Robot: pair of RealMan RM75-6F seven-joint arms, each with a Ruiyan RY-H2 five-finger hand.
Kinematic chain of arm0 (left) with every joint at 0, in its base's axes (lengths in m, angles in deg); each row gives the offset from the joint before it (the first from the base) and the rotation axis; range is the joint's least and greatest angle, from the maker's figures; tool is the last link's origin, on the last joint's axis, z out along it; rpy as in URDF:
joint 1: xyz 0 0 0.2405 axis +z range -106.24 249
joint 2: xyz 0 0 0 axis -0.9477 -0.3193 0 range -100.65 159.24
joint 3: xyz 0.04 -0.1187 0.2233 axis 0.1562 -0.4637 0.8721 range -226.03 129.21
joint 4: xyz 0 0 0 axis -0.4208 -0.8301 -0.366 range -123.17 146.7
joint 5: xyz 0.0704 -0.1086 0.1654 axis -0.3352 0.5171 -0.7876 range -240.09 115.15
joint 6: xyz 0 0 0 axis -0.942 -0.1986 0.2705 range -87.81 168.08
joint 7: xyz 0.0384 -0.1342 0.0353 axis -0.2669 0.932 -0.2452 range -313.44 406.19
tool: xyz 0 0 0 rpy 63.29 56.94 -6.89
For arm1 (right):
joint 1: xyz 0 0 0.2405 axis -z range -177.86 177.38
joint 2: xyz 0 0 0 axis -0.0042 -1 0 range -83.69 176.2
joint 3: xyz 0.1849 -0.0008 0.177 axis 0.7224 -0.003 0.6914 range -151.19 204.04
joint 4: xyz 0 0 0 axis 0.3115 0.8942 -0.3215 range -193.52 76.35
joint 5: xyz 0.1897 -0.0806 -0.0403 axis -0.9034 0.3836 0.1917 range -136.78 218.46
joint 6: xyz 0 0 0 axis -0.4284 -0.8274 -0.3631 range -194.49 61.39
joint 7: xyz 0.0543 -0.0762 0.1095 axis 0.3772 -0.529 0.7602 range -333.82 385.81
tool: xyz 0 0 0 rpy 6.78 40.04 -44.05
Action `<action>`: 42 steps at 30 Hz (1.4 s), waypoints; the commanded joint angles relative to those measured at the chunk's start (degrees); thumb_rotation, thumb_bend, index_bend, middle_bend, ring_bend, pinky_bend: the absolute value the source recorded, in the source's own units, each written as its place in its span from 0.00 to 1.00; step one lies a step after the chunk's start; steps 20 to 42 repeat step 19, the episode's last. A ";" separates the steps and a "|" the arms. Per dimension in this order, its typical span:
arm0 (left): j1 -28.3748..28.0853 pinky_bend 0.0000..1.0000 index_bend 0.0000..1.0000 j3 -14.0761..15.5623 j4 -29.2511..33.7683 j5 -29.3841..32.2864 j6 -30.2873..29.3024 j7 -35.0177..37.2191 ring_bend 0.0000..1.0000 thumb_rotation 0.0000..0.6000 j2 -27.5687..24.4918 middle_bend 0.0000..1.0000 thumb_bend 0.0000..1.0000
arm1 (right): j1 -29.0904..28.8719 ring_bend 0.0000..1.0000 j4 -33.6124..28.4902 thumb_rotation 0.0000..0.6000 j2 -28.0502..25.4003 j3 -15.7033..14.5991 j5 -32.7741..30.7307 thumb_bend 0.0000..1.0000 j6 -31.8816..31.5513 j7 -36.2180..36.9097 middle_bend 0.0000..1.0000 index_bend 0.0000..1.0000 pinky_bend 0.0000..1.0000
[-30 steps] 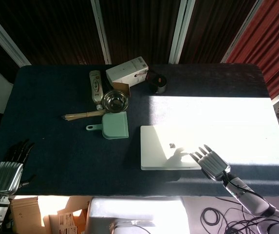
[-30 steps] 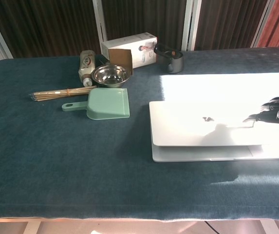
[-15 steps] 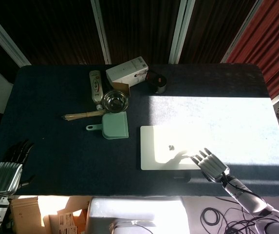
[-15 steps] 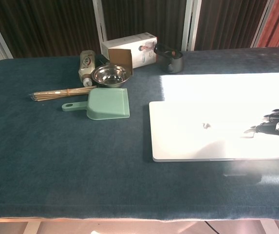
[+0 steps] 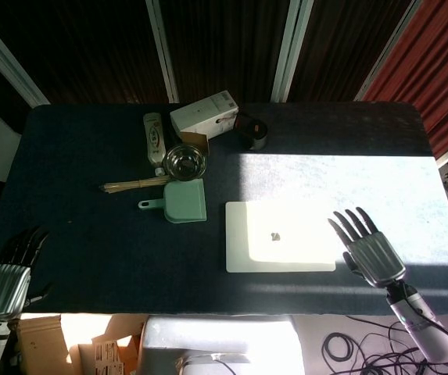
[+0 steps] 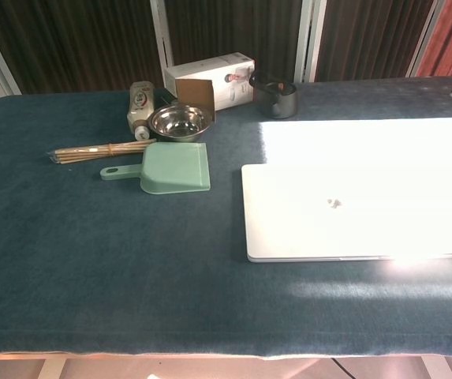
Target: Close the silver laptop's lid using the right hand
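dark cloth table, hard sun patch on right half. laptop lies lid flat, right of centre near the edge; closing looks done. right hand just right of it, fingers spread, holding nothing. left hand idle at near-left corner, fingers apart, empty. dustpan, bowl, box sit far-left, nothing in the way.

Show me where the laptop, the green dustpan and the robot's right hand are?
Laptop (image 5: 280,248), head view, middle of its closed lid.
Dustpan (image 6: 174,168), chest view, centre of its flat pan.
Right hand (image 5: 369,249), head view, back of the hand, fingers spread, beside the laptop.
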 commanded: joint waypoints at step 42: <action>1.78 0.11 0.00 1.14 4.24 -0.20 -0.14 -3.35 0.00 1.00 -1.44 0.00 0.06 | 16.35 0.00 8.20 1.00 1.88 4.07 0.48 0.38 -14.61 11.24 0.00 0.00 0.00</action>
